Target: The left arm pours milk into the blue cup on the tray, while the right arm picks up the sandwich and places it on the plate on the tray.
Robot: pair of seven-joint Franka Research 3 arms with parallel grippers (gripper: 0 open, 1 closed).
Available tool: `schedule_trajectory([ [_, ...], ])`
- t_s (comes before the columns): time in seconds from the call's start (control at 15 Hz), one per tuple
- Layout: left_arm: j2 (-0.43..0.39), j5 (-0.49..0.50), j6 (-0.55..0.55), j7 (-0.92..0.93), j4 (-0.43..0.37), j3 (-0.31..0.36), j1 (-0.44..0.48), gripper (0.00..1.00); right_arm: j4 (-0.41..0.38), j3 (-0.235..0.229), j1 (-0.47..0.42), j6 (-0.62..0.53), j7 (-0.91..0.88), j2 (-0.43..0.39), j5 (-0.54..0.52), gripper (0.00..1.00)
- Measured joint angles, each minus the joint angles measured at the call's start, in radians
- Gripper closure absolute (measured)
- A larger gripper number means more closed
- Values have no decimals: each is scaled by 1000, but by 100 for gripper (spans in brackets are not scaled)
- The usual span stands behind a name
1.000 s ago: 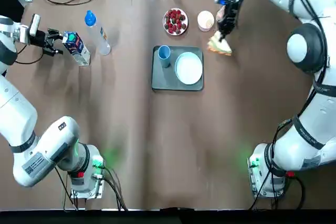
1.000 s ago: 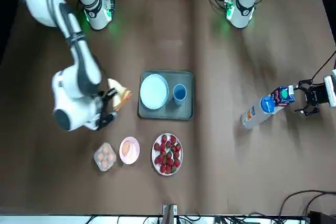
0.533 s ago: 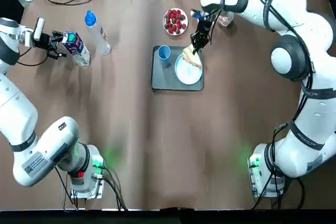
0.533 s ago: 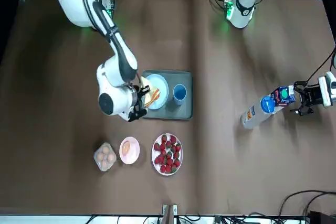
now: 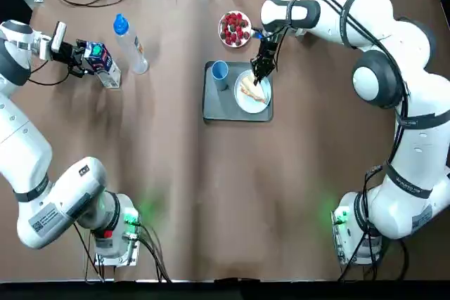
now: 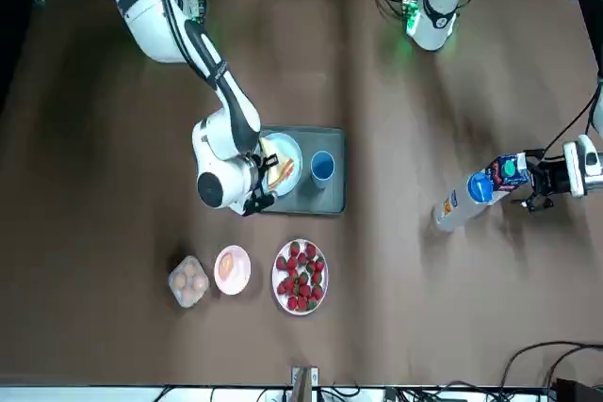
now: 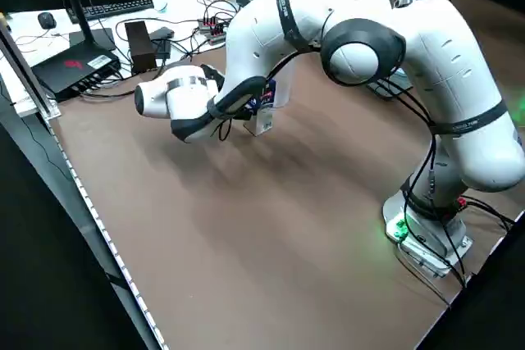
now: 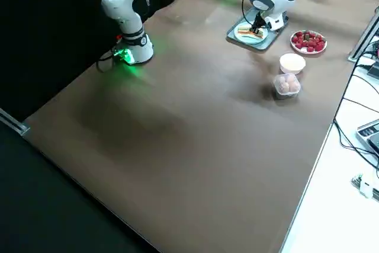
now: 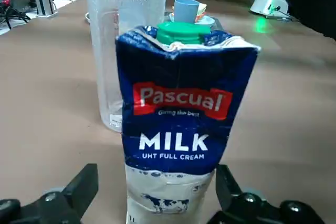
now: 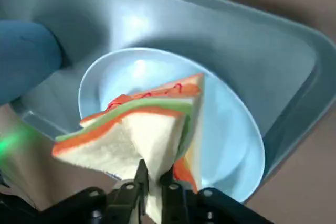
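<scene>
Worktop (image 5: 211, 173): brown, tray (image 5: 214, 107) upper centre.
Right claw (image 10: 152, 190): pinching sandwich (image 10: 139, 129) over plate (image 10: 231, 129); lower flat, then release.
Left claw (image 9: 152, 211): wide, straddling milk (image 9: 181, 124), upper left; centre, close firmly.
Blue cup (image 5: 219, 70): empty-looking, on tray.

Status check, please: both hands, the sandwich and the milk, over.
Right hand shut on sandwich, over plate. Left hand open around milk, not gripped. Clear bottle beside carton.
</scene>
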Motion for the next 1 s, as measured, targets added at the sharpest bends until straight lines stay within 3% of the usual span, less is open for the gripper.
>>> schedule_trajectory([
  [0.53,3,-48,0,0,-34,-6,-12,1,28,-27,-9,-5,0,-21,0,10],
  [0.73,6,-76,0,0,-42,-6,-2,1,79,-93,-44,-149,0,-78,-40,8],
  [1.0,16,-80,1,0,-48,-5,31,1,130,-231,-92,-329,-1,-225,-127,0],
])
